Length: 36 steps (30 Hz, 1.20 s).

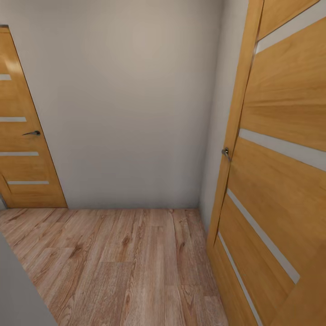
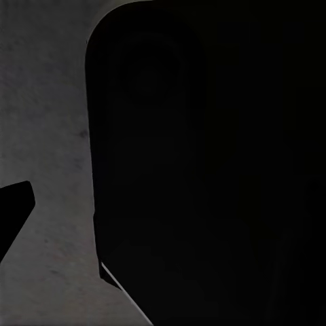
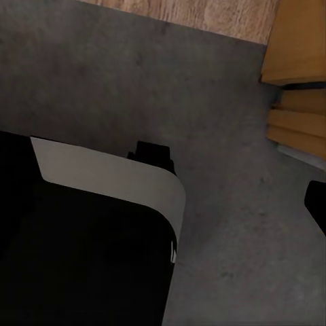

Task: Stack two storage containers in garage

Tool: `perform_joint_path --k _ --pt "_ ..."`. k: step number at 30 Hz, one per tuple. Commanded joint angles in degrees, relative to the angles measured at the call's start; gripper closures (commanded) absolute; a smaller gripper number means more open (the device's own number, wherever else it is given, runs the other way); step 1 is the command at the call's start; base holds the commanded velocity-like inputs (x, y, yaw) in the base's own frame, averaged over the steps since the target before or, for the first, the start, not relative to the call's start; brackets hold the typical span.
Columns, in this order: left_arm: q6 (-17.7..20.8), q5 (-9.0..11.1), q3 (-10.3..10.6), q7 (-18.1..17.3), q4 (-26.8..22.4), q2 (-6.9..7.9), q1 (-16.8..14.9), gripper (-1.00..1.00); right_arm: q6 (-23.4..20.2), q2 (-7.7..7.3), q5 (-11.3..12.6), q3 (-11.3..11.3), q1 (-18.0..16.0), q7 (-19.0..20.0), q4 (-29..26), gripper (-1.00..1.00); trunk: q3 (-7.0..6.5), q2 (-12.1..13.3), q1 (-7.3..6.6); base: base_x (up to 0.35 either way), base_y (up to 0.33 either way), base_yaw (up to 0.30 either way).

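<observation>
**Grey concrete under the right wrist**

Dark grey speckled floor (image 3: 224, 204) spreads across the middle. A black robot body panel with a pale grey band (image 3: 102, 173) sits nearby. Light wood planks (image 3: 197, 12) border the concrete, beside an orange-brown wooden door edge (image 3: 299, 47).

We face a plain grey wall (image 1: 131, 104) above light wood-plank flooring (image 1: 122, 267). A wood-panelled door (image 1: 22, 145) with a lever handle (image 1: 33, 133) stands left; another door (image 1: 280, 172) is closed at right.
</observation>
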<state>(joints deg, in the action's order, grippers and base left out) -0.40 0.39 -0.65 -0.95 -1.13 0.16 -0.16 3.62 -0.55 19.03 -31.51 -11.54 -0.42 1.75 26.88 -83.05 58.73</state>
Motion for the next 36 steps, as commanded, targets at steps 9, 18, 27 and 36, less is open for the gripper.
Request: perform_joint_path --k 9,18,27,36 --pt "-0.04 0.05 -0.08 -0.10 -0.01 0.01 -0.02 -1.00 0.26 0.21 0.48 -0.48 -0.06 -0.05 0.18 -1.00 -0.07 -0.03 0.00 0.000 0.000 -0.085" --pt "-0.04 0.05 -0.12 -0.10 -0.01 0.01 -0.02 -1.00 0.24 0.11 0.41 -0.49 -0.06 -0.16 0.18 -1.00 -0.14 -0.03 0.00 0.000 0.000 -0.042" --pt "-0.04 0.05 -0.05 -0.10 -0.01 0.01 -0.02 -1.00 0.18 0.13 0.39 -0.49 -0.06 -0.24 0.18 -1.00 -0.14 -0.03 0.00 0.000 -0.063 0.000" --pt "-0.04 0.05 -0.05 -0.10 -0.01 0.01 -0.02 -1.00 0.16 0.18 0.39 -0.49 -0.06 -0.21 0.18 -1.00 -0.14 -0.03 0.00 0.000 -0.099 0.000"
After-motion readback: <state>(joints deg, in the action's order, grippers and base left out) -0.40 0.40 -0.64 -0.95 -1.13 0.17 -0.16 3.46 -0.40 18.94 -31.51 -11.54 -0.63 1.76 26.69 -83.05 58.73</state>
